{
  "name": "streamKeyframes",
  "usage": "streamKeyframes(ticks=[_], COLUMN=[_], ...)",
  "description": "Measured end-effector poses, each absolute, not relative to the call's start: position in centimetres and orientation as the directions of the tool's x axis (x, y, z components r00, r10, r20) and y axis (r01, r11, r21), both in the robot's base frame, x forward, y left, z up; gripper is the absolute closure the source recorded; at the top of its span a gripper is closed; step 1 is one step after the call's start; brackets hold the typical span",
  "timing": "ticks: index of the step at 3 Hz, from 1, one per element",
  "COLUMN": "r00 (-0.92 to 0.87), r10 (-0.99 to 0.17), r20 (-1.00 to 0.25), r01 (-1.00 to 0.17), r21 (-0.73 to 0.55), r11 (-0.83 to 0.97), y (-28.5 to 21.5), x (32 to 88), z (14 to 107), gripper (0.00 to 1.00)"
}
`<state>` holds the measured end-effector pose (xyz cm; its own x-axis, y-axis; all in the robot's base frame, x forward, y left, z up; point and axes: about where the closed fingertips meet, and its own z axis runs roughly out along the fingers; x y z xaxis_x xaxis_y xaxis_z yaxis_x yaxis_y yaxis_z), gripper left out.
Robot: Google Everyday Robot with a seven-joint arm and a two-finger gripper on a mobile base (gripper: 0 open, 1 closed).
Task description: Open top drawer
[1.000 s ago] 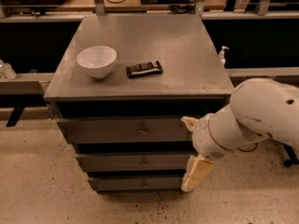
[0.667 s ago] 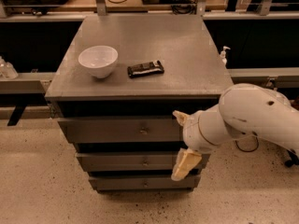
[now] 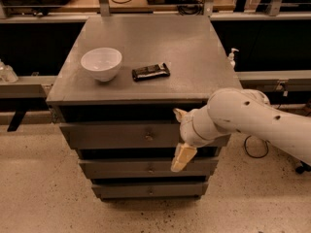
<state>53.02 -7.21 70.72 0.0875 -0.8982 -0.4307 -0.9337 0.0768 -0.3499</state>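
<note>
The top drawer (image 3: 107, 135) is the tallest grey front just under the cabinet top, and it sits pushed in. Its small round metal knob (image 3: 148, 137) is at the centre. My gripper (image 3: 179, 136) is at the drawer front, a little to the right of the knob. Its two cream fingers are spread apart, one finger (image 3: 179, 114) above and the other (image 3: 181, 157) below, with nothing between them. The white arm (image 3: 252, 123) comes in from the right and hides the right end of the drawer front.
Two shallower grey drawers (image 3: 126, 168) sit below. On the cabinet top (image 3: 194, 57) stand a white bowl (image 3: 101, 63) and a dark flat packet (image 3: 151, 72). A dispenser bottle (image 3: 232, 57) is behind at the right. The floor is speckled.
The arm has swung left across the drawer front. The gripper is now closer to the knob.
</note>
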Motion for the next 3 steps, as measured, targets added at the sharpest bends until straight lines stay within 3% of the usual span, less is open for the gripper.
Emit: streamKeyframes(ticks=[2, 3], r00=[0.109, 0.096], r10=[-0.939, -0.948], r20=[-0.326, -0.302], r01=[-0.931, -0.938], r21=[-0.363, -0.347], r11=[0.018, 0.016], y=[-7.0, -7.4], x=[55.9, 56.9], z=[67.2, 66.3], gripper=[0.00, 0.18])
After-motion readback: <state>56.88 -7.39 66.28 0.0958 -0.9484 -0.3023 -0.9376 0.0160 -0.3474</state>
